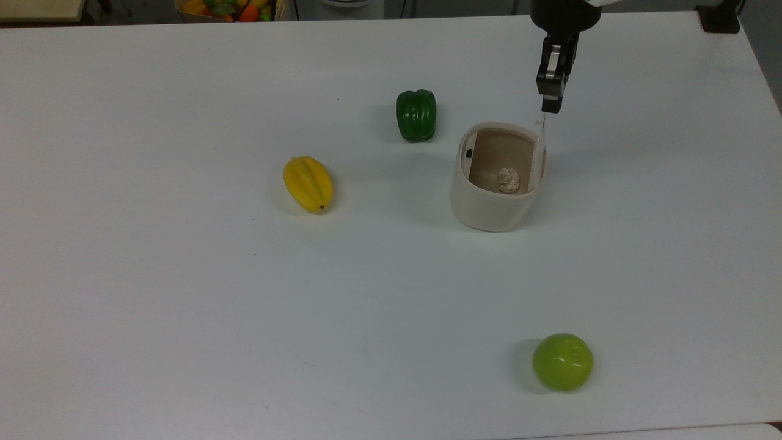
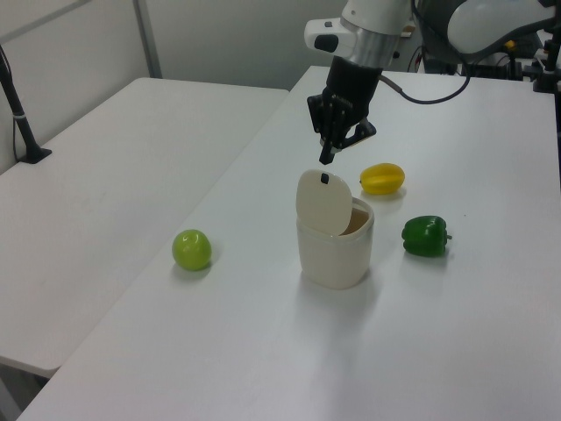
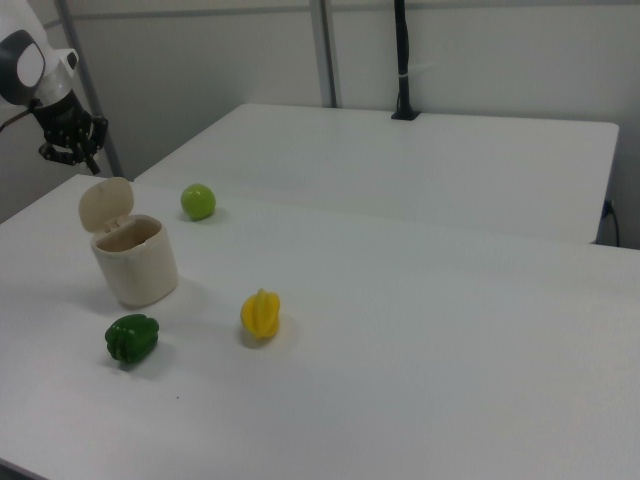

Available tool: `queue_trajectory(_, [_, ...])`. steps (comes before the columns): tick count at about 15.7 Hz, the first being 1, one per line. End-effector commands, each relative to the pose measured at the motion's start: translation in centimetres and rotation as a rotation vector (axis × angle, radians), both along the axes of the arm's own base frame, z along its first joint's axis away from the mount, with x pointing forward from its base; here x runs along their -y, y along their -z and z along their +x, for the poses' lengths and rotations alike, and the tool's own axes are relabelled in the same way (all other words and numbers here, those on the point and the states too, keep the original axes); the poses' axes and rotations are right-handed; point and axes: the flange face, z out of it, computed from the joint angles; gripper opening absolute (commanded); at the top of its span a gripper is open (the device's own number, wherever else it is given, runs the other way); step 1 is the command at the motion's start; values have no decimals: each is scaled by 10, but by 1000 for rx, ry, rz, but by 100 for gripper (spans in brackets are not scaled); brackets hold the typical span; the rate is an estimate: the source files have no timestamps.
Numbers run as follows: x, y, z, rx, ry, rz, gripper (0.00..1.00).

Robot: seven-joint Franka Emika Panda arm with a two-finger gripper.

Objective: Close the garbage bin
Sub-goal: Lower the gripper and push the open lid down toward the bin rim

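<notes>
White tabletop (image 1: 183,305) is being used as the work surface, with a second white table (image 2: 114,175) seen alongside it in the left view. A small cream-beige plastic garbage bin (image 1: 492,208) of rounded-square shape is standing upright on the tabletop, toward the top view's right; its flat hinged lid (image 2: 323,203) is being held raised, close to upright, and a crumpled pale wad (image 1: 507,179) is lying in its brownish inside. A glossy green bell pepper (image 1: 416,115) is resting near the bin, a ribbed yellow starfruit (image 1: 308,183) is lying further to the top view's left, and a round lime-green apple (image 1: 562,361) is sitting well apart from the bin.

The black two-finger gripper (image 1: 550,105) is hanging just above the lid's top edge, its fingers being kept together on nothing.

The closing push is judged as not yet begun. If the lid is pressed from the wrong side, it may be forced back against its hinge. If the push is made too low or too hard, the light bin may be tipped or slid toward the pepper.
</notes>
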Motion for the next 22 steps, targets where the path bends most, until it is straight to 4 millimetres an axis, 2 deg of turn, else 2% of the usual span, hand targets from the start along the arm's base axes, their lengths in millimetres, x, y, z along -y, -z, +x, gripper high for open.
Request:
queue_trajectory(1, [-14, 8, 3, 43, -22, -1, 0])
queue_trajectory(2, [-23, 15, 3, 41, -32, -1, 0])
queue_trajectory(4, [-26, 22, 5, 52, -39, -11, 0])
queue_trajectory(7, [-28, 33, 11, 59, -41, -20, 0])
queue_trajectory(10, [-26, 34, 12, 59, -41, -30, 0])
queue_trajectory(13, [-20, 34, 12, 52, -37, -37, 0])
queue_trajectory(17, [-15, 47, 11, 12, -31, -60, 0])
queue_trajectory(22, [6, 51, 15, -37, -8, -91, 0])
